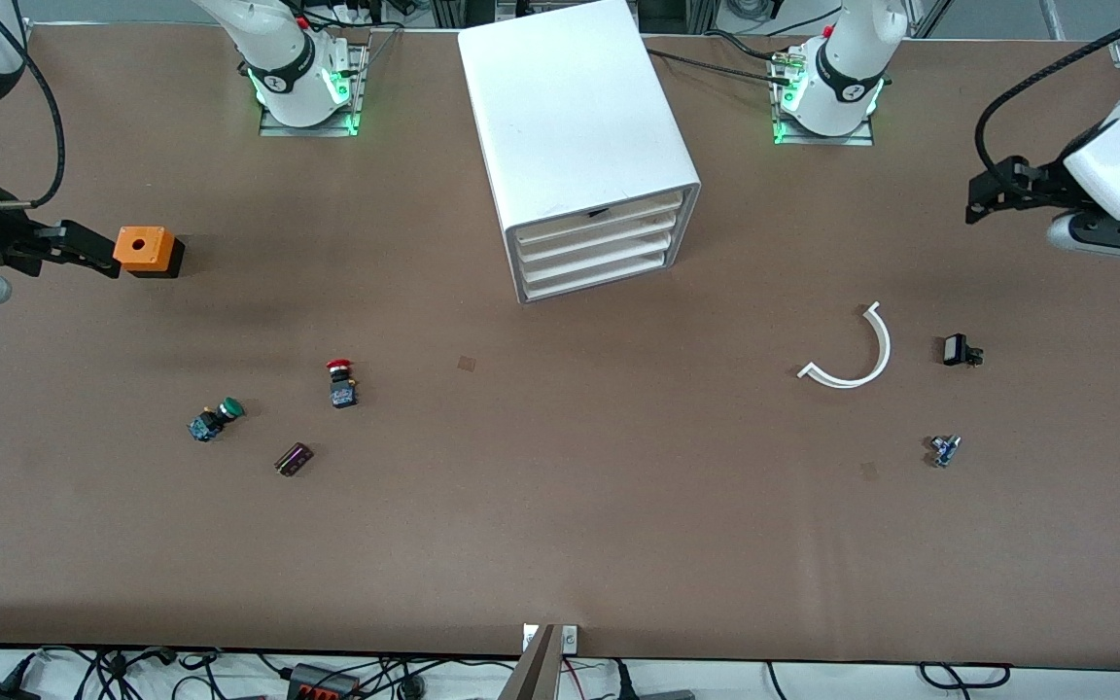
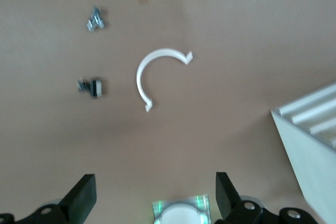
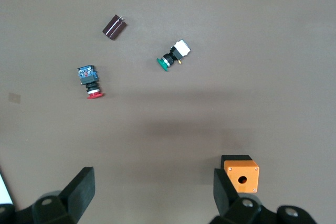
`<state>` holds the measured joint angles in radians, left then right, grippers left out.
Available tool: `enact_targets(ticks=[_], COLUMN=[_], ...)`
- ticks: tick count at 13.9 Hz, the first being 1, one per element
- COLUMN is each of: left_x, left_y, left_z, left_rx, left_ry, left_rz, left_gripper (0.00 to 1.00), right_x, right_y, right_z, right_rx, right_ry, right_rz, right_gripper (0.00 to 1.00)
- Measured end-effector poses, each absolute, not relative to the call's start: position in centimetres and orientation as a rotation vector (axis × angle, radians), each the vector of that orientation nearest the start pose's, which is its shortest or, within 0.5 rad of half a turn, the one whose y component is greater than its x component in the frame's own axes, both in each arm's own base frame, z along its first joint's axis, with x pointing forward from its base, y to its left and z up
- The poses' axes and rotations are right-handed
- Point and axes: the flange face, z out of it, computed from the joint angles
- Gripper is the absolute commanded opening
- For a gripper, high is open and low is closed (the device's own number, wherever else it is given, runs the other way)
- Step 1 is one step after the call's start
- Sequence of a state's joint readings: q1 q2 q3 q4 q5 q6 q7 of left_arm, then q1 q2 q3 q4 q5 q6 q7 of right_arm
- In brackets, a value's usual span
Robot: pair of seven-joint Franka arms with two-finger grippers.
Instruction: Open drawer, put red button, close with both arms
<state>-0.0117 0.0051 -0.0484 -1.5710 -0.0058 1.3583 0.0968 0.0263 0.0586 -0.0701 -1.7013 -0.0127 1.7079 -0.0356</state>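
The white cabinet [image 1: 579,126] stands mid-table near the bases, and all four of its drawers [image 1: 599,248] are shut. Its corner shows in the left wrist view [image 2: 310,135]. The red button [image 1: 341,384] lies on the table toward the right arm's end, nearer the front camera than the cabinet. It also shows in the right wrist view [image 3: 89,80]. My right gripper [image 1: 84,248] [image 3: 152,192] is open and empty, over the table beside the orange box [image 1: 145,251]. My left gripper [image 1: 993,194] [image 2: 156,198] is open and empty, over the table at the left arm's end.
A green-capped switch [image 1: 215,418] [image 3: 173,56] and a dark cylinder [image 1: 294,459] [image 3: 114,27] lie near the red button. The orange box [image 3: 241,174] sits by one right finger. A white curved strip [image 1: 852,355] [image 2: 157,74], a black part [image 1: 959,350] and a small blue part [image 1: 945,449] lie toward the left arm's end.
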Motion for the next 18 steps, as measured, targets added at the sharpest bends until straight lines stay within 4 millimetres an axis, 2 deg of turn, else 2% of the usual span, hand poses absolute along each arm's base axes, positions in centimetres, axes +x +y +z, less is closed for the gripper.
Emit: enact_targets(ticks=[3, 6, 9, 11, 14, 16, 18], left_x=[51.1, 50.6, 50.4, 50.8, 53.1, 55.7, 57.8], left_y=[-5.1, -5.8, -7.1, -7.9, -9.9, -11.0, -12.9], left_z=[60.4, 59.9, 58.2, 56.6, 51.5, 46.5, 41.1], left_rx=[-3.088, -3.099, -3.163, -3.204, -3.355, -3.477, -3.594], left_ry=[0.306, 0.331, 0.386, 0.480, 0.613, 0.651, 0.656], left_rz=[0.546, 0.632, 0.804, 0.899, 1.057, 1.058, 0.982], left_gripper=[1.00, 1.00, 1.00, 1.00, 1.00, 1.00, 1.00], right_x=[58.8, 60.0, 61.7, 62.8, 63.9, 64.6, 65.0], right_y=[-0.8, 1.7, 4.2, 6.1, 9.5, 10.6, 11.8], right_z=[51.6, 49.1, 46.6, 43.8, 38.1, 35.0, 32.5], right_rx=[-3.156, -3.158, -3.159, -3.153, -3.147, -3.125, -3.092], right_ry=[-0.038, -0.104, -0.165, -0.209, -0.285, -0.285, -0.275], right_rz=[0.114, 0.141, 0.177, 0.232, 0.307, 0.325, 0.332], right_gripper=[1.00, 1.00, 1.00, 1.00, 1.00, 1.00, 1.00])
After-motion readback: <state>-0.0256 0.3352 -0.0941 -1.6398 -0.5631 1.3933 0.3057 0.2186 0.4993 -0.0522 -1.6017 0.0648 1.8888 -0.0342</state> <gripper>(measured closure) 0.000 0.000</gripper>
